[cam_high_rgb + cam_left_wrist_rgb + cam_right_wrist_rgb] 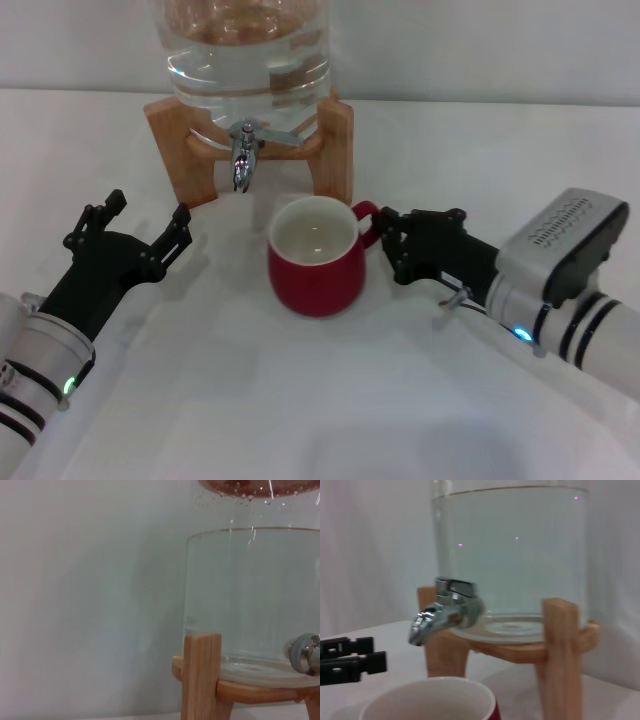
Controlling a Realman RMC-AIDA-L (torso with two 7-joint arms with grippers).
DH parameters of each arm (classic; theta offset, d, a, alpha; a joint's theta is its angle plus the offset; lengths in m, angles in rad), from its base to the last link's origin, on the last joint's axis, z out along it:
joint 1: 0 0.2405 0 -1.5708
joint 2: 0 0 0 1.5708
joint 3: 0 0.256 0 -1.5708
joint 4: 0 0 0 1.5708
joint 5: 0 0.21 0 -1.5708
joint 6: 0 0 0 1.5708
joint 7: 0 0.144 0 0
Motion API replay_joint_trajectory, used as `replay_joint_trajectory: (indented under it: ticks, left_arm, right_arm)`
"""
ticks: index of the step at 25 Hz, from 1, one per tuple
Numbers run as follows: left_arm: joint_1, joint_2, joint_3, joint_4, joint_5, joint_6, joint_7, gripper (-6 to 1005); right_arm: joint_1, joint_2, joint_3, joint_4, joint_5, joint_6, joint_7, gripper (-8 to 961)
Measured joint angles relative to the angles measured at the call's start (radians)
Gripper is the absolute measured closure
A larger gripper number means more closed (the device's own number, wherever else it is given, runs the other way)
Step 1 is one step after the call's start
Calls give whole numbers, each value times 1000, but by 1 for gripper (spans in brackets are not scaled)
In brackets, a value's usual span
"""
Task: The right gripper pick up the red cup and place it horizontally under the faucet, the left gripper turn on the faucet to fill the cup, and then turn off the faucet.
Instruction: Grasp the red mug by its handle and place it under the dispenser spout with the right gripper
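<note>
The red cup [315, 268] stands upright on the white table, just in front and to the right of the faucet [243, 150], whose spout points down beside the cup's rim rather than over it. My right gripper [388, 243] is at the cup's right side, shut on its red handle. The cup's cream rim shows in the right wrist view [430, 697], below the faucet [445, 612]. My left gripper [148, 208] is open and empty, left of the cup and in front of the stand's left leg. It also shows in the right wrist view [376, 654].
The clear water jar [250, 50] sits on a wooden stand [338, 140] at the back of the table. The left wrist view shows the jar [250, 595], a stand leg [201, 675] and the faucet's base [306, 652]. A white wall is behind.
</note>
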Motion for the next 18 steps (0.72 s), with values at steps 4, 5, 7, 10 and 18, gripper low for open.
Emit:
replay_joint_trajectory:
  ticks: [4, 5, 7, 10, 18]
  left_arm:
    - [2, 0, 0, -1, 3, 6, 0, 113]
    - [2, 0, 0, -1, 6, 6, 0, 113]
    - [2, 0, -1, -1, 12, 6, 0, 113]
    - [2, 0, -1, -1, 13, 6, 0, 113]
    - [2, 2, -2, -1, 13, 8, 0, 113]
  right_arm:
    - [28, 0, 0, 28, -11, 33, 0, 940]
    - [36, 0, 0, 33, -12, 43, 0, 941]
    - [50, 0, 0, 42, -12, 59, 0, 943]
    - [70, 0, 0, 52, -13, 79, 0, 945]
    - [113, 0, 1, 64, -13, 134, 0, 952]
